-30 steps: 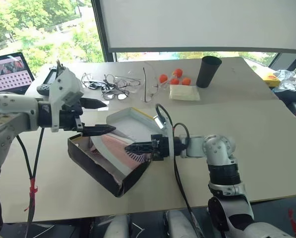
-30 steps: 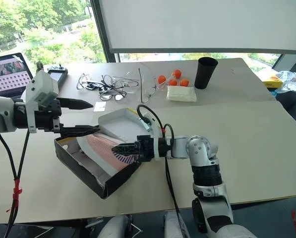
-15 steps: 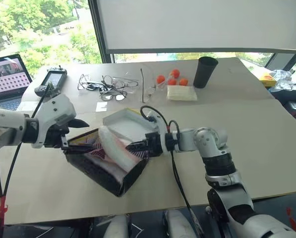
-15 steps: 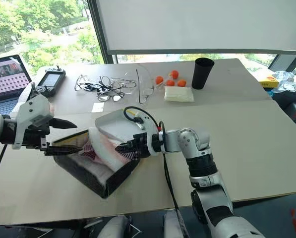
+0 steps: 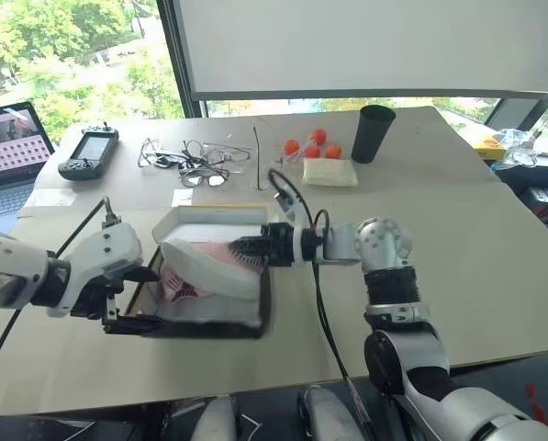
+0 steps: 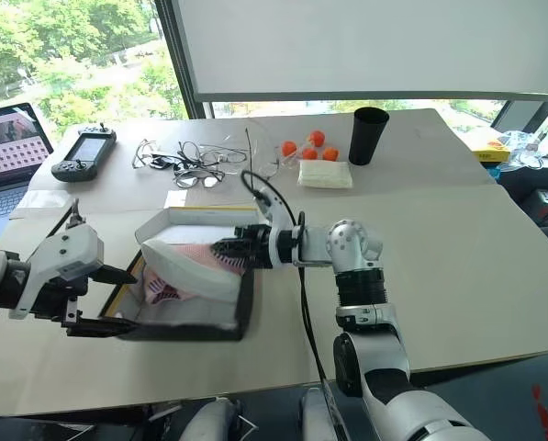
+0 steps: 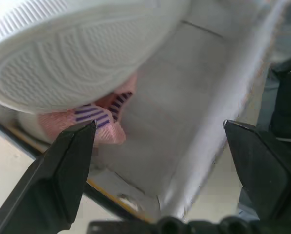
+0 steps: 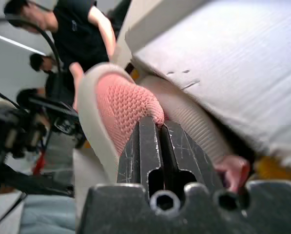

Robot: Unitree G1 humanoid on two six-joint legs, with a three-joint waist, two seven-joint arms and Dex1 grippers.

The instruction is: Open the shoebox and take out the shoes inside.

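The shoebox (image 5: 209, 322) lies open on the table, black-sided and white inside, its lid (image 5: 220, 218) standing up at the back. My right gripper (image 5: 246, 250) reaches in from the right, shut on the knit edge of a pink shoe (image 8: 123, 105) and holding it tilted, white sole (image 7: 82, 48) up, over the box. A second pink shoe (image 7: 108, 124) lies under it in the box. My left gripper (image 5: 138, 299) is open at the box's left end, with one finger (image 7: 62, 175) over the inside and the other (image 7: 264, 168) outside a wall.
At the back of the table are a black cup (image 5: 376, 131), orange balls (image 5: 312, 143), a white packet (image 5: 329, 172), tangled glasses and cables (image 5: 195, 156), a handheld controller (image 5: 89, 152) and a laptop (image 5: 7, 147). A person in black (image 8: 82, 34) shows in my right wrist camera.
The box has settled flat and turned square to the table edge. My left gripper sank and drew back to its left end. My right gripper pushed forward with the shoe.
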